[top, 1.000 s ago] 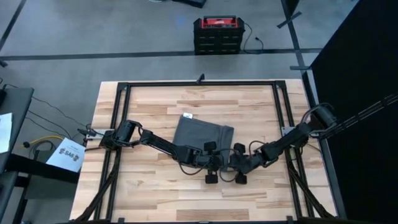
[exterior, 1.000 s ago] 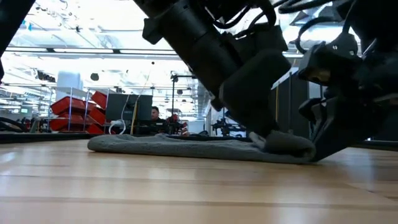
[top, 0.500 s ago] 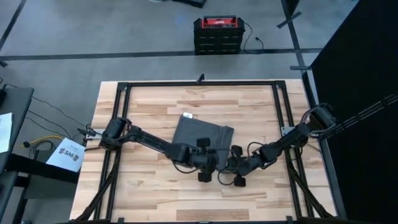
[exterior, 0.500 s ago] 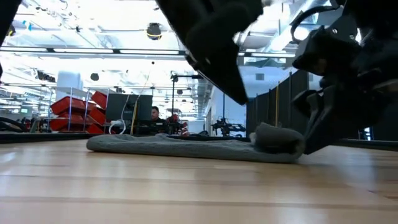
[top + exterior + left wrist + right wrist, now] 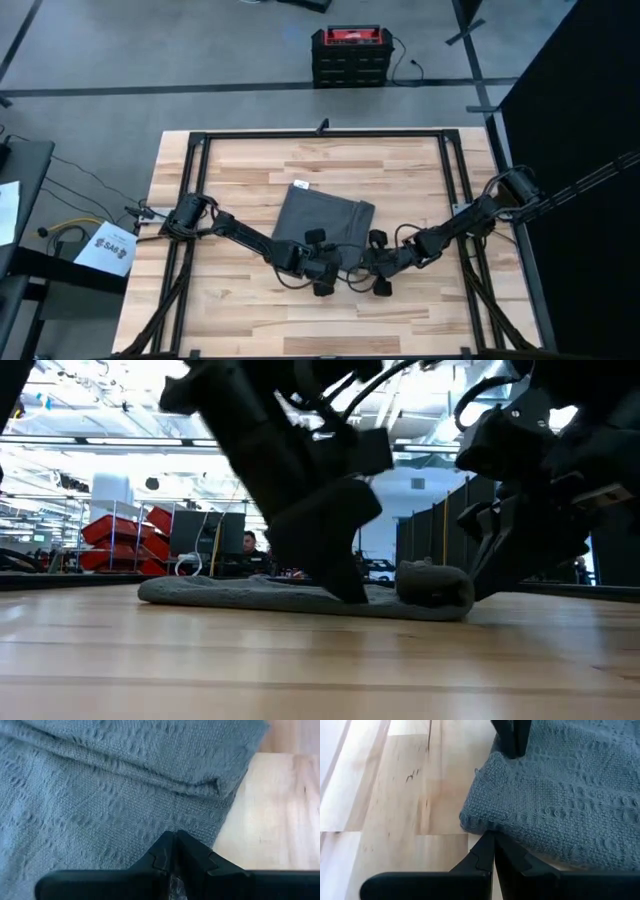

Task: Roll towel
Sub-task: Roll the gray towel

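The dark grey towel lies flat at the table's middle. Its near right end is turned up into a thick lump. My left gripper is shut, with its tips down on the towel's near part, left of the lump. My right gripper comes in from the right and is shut at the lump's edge. In the right wrist view the left gripper's fingers stand on the cloth beyond my right gripper. A shallow fold crosses the cloth ahead of my left gripper. My left gripper presses its shut fingertips down on the towel's flat top, near its near edge. The fingers slant down from the near left. The cloth under them lies on the table. My right gripper has its shut fingertips on the turned-up end's thick edge, slanting down from the table's right. The cloth there stands raised off the wood; how many layers sit between the tips is hidden.
Bare wood surrounds the towel on all sides. A black frame rail runs round the table top. A red and black box stands on the floor beyond the far edge.
My left gripper has let go of the lump, risen, gone toward the table's left and come down on the flat cloth. My right gripper has gone toward the table's left with the turned-up end, which has moved further over the flat part.
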{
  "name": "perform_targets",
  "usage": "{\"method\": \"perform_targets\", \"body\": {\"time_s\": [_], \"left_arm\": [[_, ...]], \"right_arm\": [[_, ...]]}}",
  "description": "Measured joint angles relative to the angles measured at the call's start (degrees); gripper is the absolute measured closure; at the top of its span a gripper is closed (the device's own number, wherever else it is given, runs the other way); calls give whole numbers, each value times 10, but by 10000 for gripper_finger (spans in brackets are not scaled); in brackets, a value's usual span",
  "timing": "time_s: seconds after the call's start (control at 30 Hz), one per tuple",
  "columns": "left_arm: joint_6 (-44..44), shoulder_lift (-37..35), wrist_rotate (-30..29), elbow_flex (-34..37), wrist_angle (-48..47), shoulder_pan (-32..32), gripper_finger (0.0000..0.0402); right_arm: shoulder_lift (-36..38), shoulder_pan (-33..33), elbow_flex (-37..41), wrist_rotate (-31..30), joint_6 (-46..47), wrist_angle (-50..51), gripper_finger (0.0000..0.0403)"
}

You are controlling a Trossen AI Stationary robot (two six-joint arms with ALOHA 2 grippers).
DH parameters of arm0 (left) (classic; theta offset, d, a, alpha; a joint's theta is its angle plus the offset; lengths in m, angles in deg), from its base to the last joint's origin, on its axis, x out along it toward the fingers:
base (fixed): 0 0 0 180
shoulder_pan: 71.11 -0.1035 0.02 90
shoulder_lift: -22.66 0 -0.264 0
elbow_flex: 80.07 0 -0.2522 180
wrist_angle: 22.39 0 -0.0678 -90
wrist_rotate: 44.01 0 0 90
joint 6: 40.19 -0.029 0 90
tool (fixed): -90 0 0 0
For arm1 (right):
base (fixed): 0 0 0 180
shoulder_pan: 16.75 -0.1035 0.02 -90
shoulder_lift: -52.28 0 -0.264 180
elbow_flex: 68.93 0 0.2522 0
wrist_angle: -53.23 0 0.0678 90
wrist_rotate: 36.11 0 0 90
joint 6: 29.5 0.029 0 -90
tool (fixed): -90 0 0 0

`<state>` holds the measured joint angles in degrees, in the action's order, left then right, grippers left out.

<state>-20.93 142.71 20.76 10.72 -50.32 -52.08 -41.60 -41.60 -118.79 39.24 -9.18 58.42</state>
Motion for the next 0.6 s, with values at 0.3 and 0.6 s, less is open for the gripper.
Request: {"method": "perform_targets", "body": {"time_s": [0.3,0.6], "left_arm": [[14,-2,-2,30,52,0,387],[14,-1,1,30,51,-1,387]], "right_arm": [[-1,19,0,30,-16,-23,403],[-8,29,-1,57,-33,-45,403]]}}
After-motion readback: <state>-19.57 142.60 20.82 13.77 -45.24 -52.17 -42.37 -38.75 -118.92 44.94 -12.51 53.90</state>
